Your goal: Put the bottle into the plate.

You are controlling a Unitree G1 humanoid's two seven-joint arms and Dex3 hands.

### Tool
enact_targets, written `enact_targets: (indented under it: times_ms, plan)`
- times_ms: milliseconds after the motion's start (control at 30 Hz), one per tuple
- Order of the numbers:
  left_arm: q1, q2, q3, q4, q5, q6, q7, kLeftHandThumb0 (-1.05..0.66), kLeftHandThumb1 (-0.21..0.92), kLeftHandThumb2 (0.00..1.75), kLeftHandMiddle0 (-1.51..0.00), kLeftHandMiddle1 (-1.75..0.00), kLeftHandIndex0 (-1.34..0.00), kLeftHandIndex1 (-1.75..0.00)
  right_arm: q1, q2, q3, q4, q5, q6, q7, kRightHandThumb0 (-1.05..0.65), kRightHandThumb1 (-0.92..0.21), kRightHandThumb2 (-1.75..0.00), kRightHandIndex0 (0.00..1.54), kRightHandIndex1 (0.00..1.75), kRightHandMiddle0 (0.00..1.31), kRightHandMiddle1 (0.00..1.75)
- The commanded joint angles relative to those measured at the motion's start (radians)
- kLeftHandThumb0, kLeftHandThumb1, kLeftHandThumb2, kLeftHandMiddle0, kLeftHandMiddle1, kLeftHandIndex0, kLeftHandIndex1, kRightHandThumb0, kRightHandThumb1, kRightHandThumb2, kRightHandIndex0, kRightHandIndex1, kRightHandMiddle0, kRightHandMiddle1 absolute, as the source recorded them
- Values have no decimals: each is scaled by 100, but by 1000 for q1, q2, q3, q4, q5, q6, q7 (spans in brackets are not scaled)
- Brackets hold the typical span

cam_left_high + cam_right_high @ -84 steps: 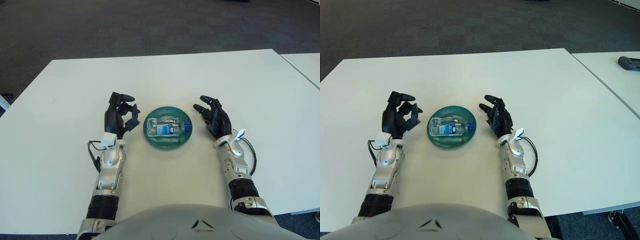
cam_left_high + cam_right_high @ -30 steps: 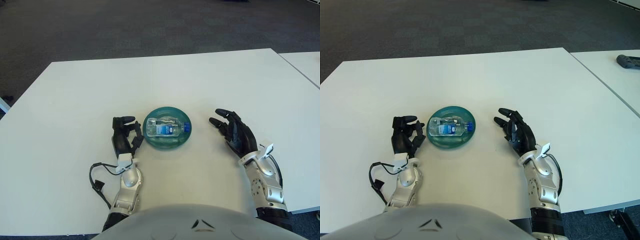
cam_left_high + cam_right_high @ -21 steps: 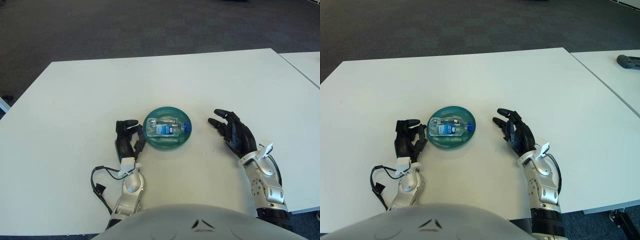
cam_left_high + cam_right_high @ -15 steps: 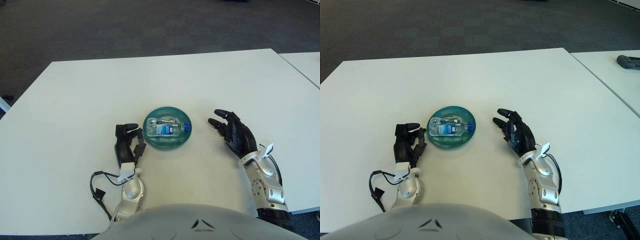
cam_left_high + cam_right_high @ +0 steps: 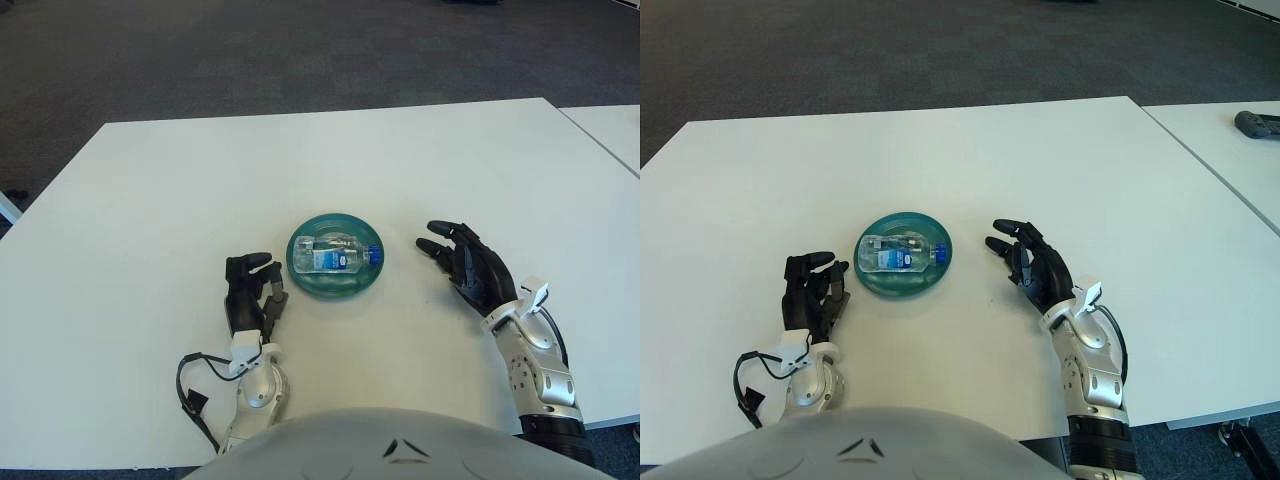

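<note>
A small clear bottle point(image 5: 335, 256) with a blue label and blue cap lies on its side inside the teal plate point(image 5: 336, 285) at the table's middle. My left hand point(image 5: 248, 296) rests low on the table just left of the plate, fingers relaxed and holding nothing. My right hand point(image 5: 466, 266) hovers to the right of the plate, fingers spread and empty. Neither hand touches the plate or the bottle.
The white table point(image 5: 150, 200) spans the view, with dark carpet beyond its far edge. A second white table point(image 5: 1230, 140) stands at the right with a dark object point(image 5: 1258, 124) on it. A black cable point(image 5: 195, 375) trails from my left wrist.
My left hand has come down to the table, just left of the plate. My right hand has drawn back and to the right. The bottle stays in the plate.
</note>
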Motion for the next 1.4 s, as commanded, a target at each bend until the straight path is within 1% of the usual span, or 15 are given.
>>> enact_targets:
  times_ms: [0, 167, 300, 333, 367, 467, 567, 733, 1100, 1367]
  plan:
    - [18, -110, -1, 9, -45, 93, -13, -35, 92, 53, -43, -89, -18, -175, -12, -22, -1, 38, -5, 48, 1, -52, -70, -92, 46, 71, 33, 107]
    - [29, -108, 4, -57, -64, 178, -8, -35, 92, 53, -44, -90, -18, -175, -33, -43, -1, 50, 5, 108, 7, -48, -66, -99, 46, 71, 35, 107]
    - [30, -102, -1, -78, -68, 219, -11, -35, 92, 53, -45, -90, -18, -175, -48, -50, -5, 62, 19, 132, 23, -46, -65, -102, 45, 73, 35, 107]
    - [30, -100, -1, -82, -68, 227, -13, -46, 92, 62, -43, -91, -16, -157, -51, -51, -5, 64, 22, 136, 26, -46, -65, -103, 45, 73, 35, 107]
    - [31, -99, -2, -88, -67, 236, -15, -53, 92, 68, -42, -91, -16, -144, -53, -53, -5, 65, 25, 142, 29, -45, -65, -103, 45, 74, 35, 107]
    - [35, -95, -4, -103, -68, 259, -21, -62, 92, 75, -41, -92, -14, -128, -58, -56, -4, 67, 33, 157, 34, -45, -65, -104, 45, 74, 35, 108]
    - [37, -92, -2, -114, -71, 281, -29, -65, 92, 78, -40, -91, -13, -121, -66, -56, -1, 70, 38, 170, 36, -44, -64, -105, 45, 75, 37, 108]
    - [37, -93, 9, -115, -83, 290, -42, -66, 92, 78, -40, -90, -13, -118, -69, -52, 6, 73, 34, 172, 35, -42, -62, -107, 44, 75, 40, 111]
    - [36, -80, 18, -105, -73, 268, -57, -65, 92, 79, -40, -91, -19, -120, -57, -43, 21, 75, 6, 122, 26, -42, -62, -111, 41, 69, 41, 116]
    - [33, -83, 19, -93, -64, 257, -58, -63, 92, 79, -40, -90, -21, -120, -51, -39, 33, 78, -4, 104, 18, -42, -62, -110, 42, 66, 40, 113]
